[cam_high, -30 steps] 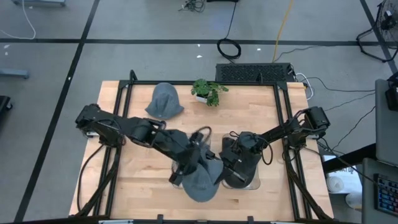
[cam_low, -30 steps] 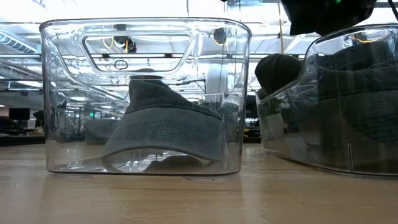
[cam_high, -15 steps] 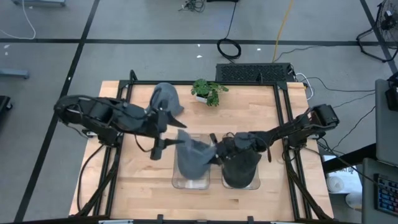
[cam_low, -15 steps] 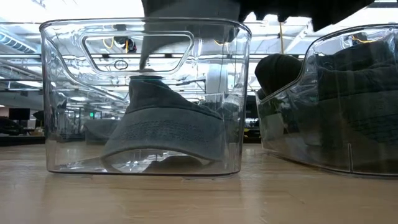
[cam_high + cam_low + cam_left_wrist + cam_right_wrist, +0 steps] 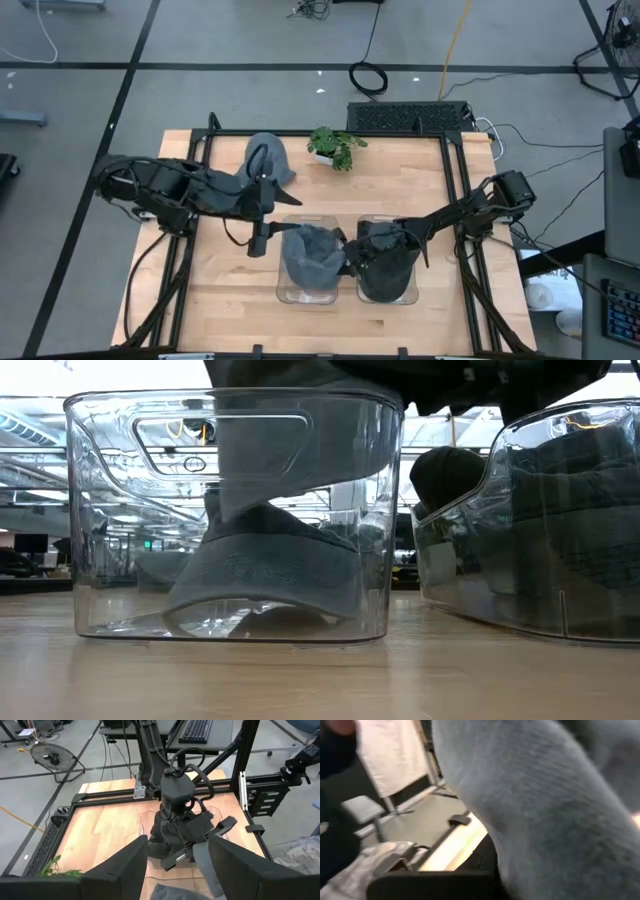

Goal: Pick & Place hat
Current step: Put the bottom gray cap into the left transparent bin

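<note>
Now a grey hat [image 5: 312,252] hangs into the left of two clear plastic bins [image 5: 296,292], its crown sagging over the bin's rim, while the right gripper [image 5: 345,256] sits at the hat's right edge above the gap between the bins, clenched on the fabric as far as the overhead view lets one judge; the right wrist view is filled with grey knit [image 5: 545,810], which fits that. Seen level from the table top, the hat's cloth [image 5: 300,430] drops into the bin from above onto another grey hat [image 5: 265,575] already lying on the bin floor. The second clear bin [image 5: 388,285], just beside the first toward the table's right edge, is packed with dark hats. The left gripper [image 5: 256,240] hovers high up near the left bin, fingers spread and holding nothing. One more grey hat [image 5: 264,160] lies near the far edge, partly under the left arm, with a small potted plant [image 5: 334,146] beside it. The wooden table [image 5: 210,270] is framed by black rails; beyond its far edge a black perforated panel and cables lie on the grey floor.
</note>
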You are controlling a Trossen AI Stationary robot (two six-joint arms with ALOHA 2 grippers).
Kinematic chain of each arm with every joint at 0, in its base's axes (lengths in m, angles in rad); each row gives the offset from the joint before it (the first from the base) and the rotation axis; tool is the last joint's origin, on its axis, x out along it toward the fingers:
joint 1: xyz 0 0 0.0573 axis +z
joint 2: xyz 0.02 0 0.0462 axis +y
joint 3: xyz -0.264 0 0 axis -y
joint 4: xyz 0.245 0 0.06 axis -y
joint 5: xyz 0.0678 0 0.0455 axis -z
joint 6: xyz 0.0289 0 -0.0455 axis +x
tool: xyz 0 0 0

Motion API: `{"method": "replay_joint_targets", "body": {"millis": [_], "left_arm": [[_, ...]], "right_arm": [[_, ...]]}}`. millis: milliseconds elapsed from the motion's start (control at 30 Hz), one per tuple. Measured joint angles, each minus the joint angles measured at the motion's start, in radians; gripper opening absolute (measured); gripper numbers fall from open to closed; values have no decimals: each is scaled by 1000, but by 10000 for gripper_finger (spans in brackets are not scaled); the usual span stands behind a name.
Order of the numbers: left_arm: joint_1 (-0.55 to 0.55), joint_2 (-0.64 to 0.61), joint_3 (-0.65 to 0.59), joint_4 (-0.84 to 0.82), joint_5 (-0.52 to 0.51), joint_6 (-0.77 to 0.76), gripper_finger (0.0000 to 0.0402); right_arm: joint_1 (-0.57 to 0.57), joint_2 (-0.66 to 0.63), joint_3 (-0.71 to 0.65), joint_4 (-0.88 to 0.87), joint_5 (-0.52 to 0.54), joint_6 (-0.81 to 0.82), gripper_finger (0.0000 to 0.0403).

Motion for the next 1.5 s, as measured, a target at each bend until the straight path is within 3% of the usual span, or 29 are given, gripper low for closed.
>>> {"method": "replay_joint_targets", "body": {"millis": [133, 700, 1033, 1333, 1500], "left_arm": [[0, 0, 0, 0, 0, 0, 216], [0, 1, 0, 1, -1, 8, 214], [2, 1, 0, 3, -1, 7, 214], [2, 1, -1, 39, 0, 5, 214], [2, 1, -1, 46, 1, 6, 214]], "right_arm": [[14, -1, 8, 16, -50, -38, 0], [21, 15, 26, 32, -40, -57, 0], [20, 127, 98, 26, -3, -80, 0], [18, 130, 100, 6, 11, -91, 0], [17, 130, 100, -41, -57, -131, 0]]}}
